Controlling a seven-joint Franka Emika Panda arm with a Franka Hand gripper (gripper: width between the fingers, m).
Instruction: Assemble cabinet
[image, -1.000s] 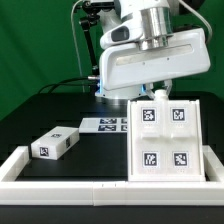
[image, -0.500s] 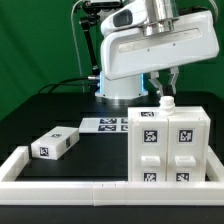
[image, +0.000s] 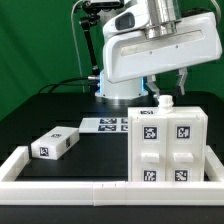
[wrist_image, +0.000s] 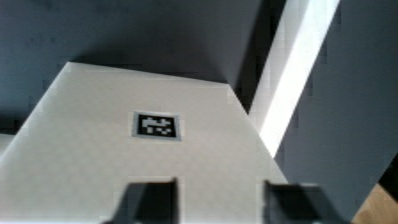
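The cabinet (image: 166, 145), a large white box shell with two tagged doors, stands upright at the exterior view's right, against the front rail. My gripper (image: 166, 88) hangs just above its top, open and empty, with its fingers apart. A small white nub (image: 165, 103) sticks up from the cabinet's top edge under the gripper. In the wrist view both dark fingers (wrist_image: 151, 203) hover over a white tagged face of the cabinet (wrist_image: 125, 110), and my gripper (wrist_image: 222, 205) holds nothing. A small white tagged drawer block (image: 56, 144) lies at the exterior view's left.
The marker board (image: 108, 124) lies flat on the black table behind the cabinet. A long low white border rail (image: 60, 185) runs along the front and left edges. The arm's base (image: 105, 85) stands at the back.
The cabinet was leaning back under the gripper a second ago and now stands upright. The gripper has risen a little and its fingers are spread clear of the cabinet.
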